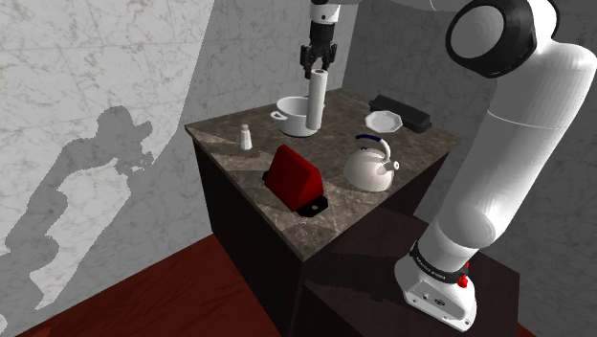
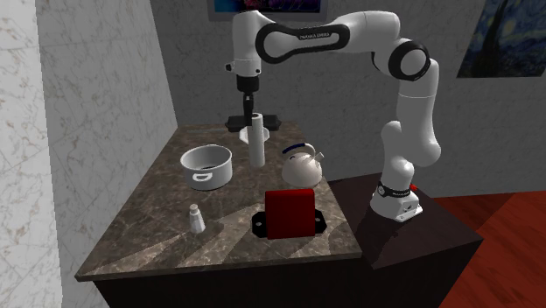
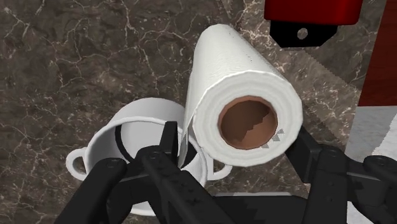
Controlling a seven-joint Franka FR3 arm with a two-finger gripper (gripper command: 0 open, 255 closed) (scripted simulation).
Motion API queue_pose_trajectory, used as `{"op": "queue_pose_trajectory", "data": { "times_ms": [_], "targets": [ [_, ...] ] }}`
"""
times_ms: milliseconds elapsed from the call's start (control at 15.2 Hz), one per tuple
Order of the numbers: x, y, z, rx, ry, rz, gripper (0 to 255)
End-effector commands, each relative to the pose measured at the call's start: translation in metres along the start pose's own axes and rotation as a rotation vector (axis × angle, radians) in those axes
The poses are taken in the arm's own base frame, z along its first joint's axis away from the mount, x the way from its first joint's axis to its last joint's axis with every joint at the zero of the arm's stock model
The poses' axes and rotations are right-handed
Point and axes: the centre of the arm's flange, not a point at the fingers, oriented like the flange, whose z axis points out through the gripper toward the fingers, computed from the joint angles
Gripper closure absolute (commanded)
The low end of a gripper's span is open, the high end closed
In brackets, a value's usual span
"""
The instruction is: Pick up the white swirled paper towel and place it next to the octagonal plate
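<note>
A white paper towel roll [image 1: 317, 96] with a brown cardboard core stands upright over the dark marble counter [image 1: 239, 163], close to the white pot. My black gripper [image 1: 319, 59] comes down from above, shut on the roll's top end. From the second exterior view the roll [image 2: 255, 140] hangs straight under the gripper [image 2: 249, 110]; whether its base touches the counter I cannot tell. In the wrist view the fingers clasp the roll [image 3: 245, 95] on both sides of the gripper [image 3: 238, 145]. The white octagonal plate [image 1: 384, 121] lies at the counter's far side, partly hidden behind the roll [image 2: 243, 136].
A white two-handled pot [image 1: 292, 115] [image 2: 206, 166] [image 3: 102, 143] sits beside the roll. A white kettle with a blue handle [image 1: 371, 163] [image 2: 302, 164], a red block on a black base [image 1: 295, 177] [image 2: 291, 213], a small shaker [image 1: 246, 138] [image 2: 196, 218] and a black box [image 1: 402, 110] share the counter.
</note>
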Motion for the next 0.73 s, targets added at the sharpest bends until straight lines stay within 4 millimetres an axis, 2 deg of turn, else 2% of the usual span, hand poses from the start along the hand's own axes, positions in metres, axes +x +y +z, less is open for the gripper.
{"op": "queue_pose_trajectory", "data": {
  "times_ms": [0, 528, 594, 660],
  "targets": [
    [0.000, 0.000, -0.011, 0.000, 0.000, 0.000, 255],
    [0.001, 0.001, -0.053, 0.000, 0.000, 0.000, 255],
    [0.001, -0.001, -0.048, 0.000, 0.000, 0.000, 255],
    [0.001, -0.001, -0.048, 0.000, 0.000, 0.000, 0]
  ]
}}
